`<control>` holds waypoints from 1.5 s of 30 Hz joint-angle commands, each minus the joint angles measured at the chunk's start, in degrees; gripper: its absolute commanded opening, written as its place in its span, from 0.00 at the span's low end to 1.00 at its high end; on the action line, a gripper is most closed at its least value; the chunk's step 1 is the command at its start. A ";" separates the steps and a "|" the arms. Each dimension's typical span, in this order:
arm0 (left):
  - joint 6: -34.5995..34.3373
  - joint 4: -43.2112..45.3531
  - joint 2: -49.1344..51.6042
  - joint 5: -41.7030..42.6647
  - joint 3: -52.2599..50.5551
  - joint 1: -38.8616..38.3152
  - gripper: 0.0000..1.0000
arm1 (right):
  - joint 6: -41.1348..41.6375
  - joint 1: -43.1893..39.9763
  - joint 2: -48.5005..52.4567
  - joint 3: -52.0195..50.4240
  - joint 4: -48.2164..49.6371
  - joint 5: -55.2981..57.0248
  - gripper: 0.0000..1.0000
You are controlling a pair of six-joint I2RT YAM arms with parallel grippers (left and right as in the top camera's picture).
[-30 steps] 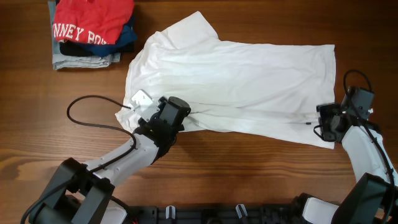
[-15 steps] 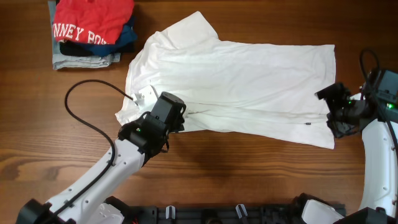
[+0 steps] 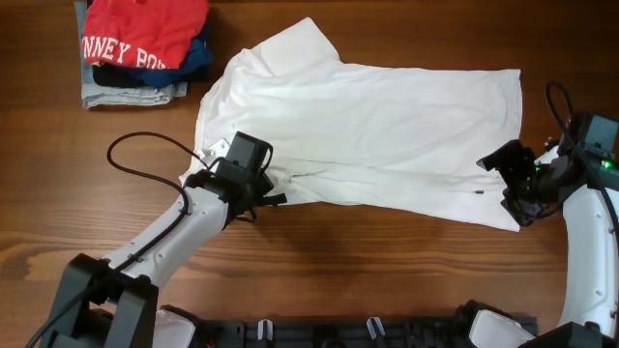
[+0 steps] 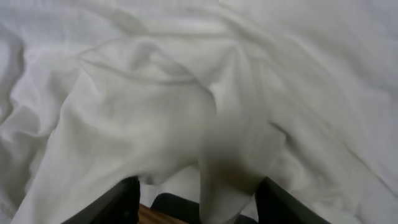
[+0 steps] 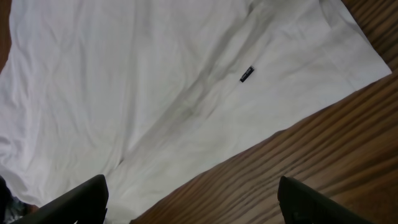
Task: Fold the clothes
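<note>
**White shirt spread out on the wooden bench**

The white T-shirt [image 3: 387, 126] lies open on the brown bench [image 3: 387, 280]. It covers the middle of the bench and reaches out toward 3 o'clock. One short sleeve [image 3: 295, 43] points up toward 12 o'clock. The cloth is thin and has soft wrinkles. A small dark tag [image 5: 247, 74] sits on the shirt near its 4 o'clock corner.

The left pincer [image 4: 199, 186] is at the shirt's edge, at about 8 o'clock. Its two fingers [image 4: 124, 199] are spread apart. A bunched fold of the white cloth hangs down between them. The fold sits closer to the right finger, and there is a gap beside the left one. The fingers are not squeezing the cloth.

The right pincer [image 3: 508, 186] is at the shirt's 4 o'clock corner. Its fingers [image 5: 81, 199] are spread very wide. Nothing is pinched between them. Below them you can see the shirt's edge and the bare wood.

At 10 o'clock on the bench there is a small pile of folded clothes. A red top with white letters [image 3: 145, 34] is on top. Under it is a navy one [image 3: 198, 53], and a pale blue one [image 3: 126, 94] is at the bottom. A black cable [image 3: 145, 166] makes a loop beside the left arm.
</note>
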 commanded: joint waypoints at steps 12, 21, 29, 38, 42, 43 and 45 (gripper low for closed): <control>3.80 5.09 0.28 0.39 0.11 0.37 0.15 | -1.25 0.24 -0.13 -0.59 -0.11 2.32 0.87; 6.38 9.94 -2.62 0.39 7.98 0.44 0.04 | -2.47 0.24 -0.13 -0.59 0.13 2.29 0.87; 6.34 24.39 4.79 -8.52 7.96 0.87 0.26 | -2.69 0.24 -0.13 -0.59 -0.02 2.32 0.87; 6.34 14.93 3.34 -1.99 7.98 1.75 0.91 | -2.86 0.24 -0.13 -0.59 -0.68 2.29 0.87; 5.64 10.38 3.65 9.81 7.93 1.77 0.83 | -2.64 0.24 -0.13 -0.59 -0.70 2.23 0.87; 4.87 9.33 4.37 12.57 7.93 1.75 0.80 | -2.58 0.24 -0.13 -0.59 -0.68 1.99 0.87; 0.28 5.84 6.19 14.80 7.93 1.77 0.76 | -2.67 0.24 -0.13 -0.59 -0.74 1.40 0.87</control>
